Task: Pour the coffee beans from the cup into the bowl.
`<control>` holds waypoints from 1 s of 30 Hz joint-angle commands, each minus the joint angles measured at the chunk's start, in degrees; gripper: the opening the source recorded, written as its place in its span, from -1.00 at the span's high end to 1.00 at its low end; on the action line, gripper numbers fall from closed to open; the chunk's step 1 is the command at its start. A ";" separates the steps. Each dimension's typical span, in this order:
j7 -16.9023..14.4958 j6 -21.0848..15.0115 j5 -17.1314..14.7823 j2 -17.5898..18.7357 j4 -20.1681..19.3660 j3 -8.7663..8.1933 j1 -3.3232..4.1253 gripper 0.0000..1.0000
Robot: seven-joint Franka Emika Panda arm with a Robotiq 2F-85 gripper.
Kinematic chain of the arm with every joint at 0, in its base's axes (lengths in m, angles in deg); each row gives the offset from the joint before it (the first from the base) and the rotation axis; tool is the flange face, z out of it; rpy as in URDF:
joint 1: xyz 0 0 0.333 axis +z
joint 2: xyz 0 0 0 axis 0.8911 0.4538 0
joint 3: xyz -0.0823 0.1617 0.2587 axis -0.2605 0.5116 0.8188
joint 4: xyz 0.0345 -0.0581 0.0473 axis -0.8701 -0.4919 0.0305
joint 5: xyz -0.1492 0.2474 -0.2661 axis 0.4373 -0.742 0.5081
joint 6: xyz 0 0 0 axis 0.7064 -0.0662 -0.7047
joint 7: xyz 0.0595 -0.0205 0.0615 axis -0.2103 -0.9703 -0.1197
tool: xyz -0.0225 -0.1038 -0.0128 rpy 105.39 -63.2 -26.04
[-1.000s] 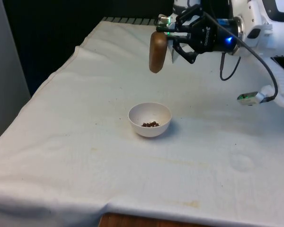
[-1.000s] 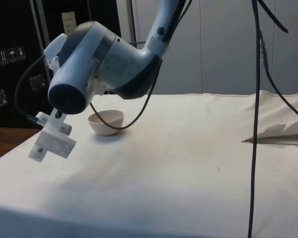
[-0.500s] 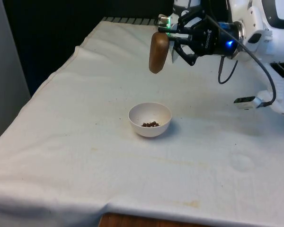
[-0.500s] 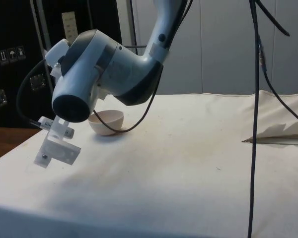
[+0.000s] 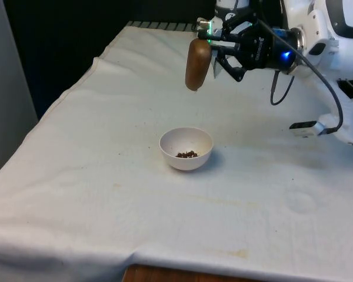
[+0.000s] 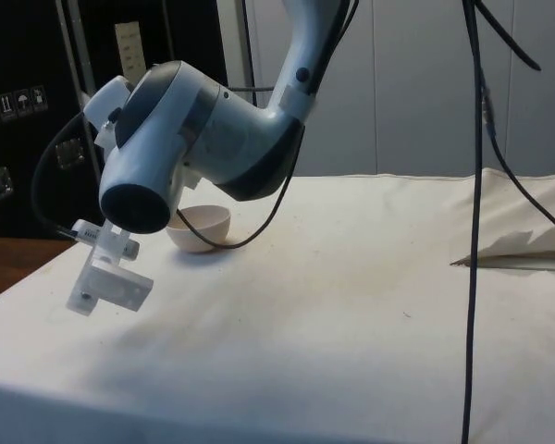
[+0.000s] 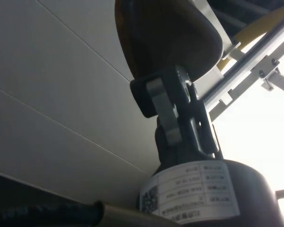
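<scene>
A brown cup (image 5: 196,64) hangs upside down in the air above and behind the white bowl (image 5: 186,148), which holds a small heap of dark coffee beans (image 5: 187,154). My gripper (image 5: 213,54) is shut on the cup's upper end and lies roughly level, reaching in from the front view's right. In the wrist view the brown cup (image 7: 165,35) sits clamped by a black finger (image 7: 168,101). From the side, the bowl (image 6: 200,228) stands on the cloth behind the arm's wrist, which hides the cup.
The white cloth (image 5: 106,194) covers the table, with a fold at the far right in the side view (image 6: 518,248). A black cable (image 6: 472,222) hangs down in front of the side camera. A wooden edge (image 5: 165,275) shows at the table's near side.
The arm has shifted slightly, with the cup staying tipped over the bowl at almost the same place. The beans in the bowl look unchanged.
</scene>
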 commanded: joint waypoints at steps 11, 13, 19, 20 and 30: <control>0.92 0.06 0.52 0.00 -0.69 -0.11 -0.17 1.00; 1.78 -0.11 1.09 -0.46 -1.83 -0.17 -0.23 1.00; 3.90 0.06 1.72 -1.15 -3.67 -0.11 -0.80 1.00; 3.67 0.69 1.38 -0.57 -3.04 -0.11 -0.52 1.00; 5.67 -1.60 0.63 -2.18 -4.30 0.23 -2.64 1.00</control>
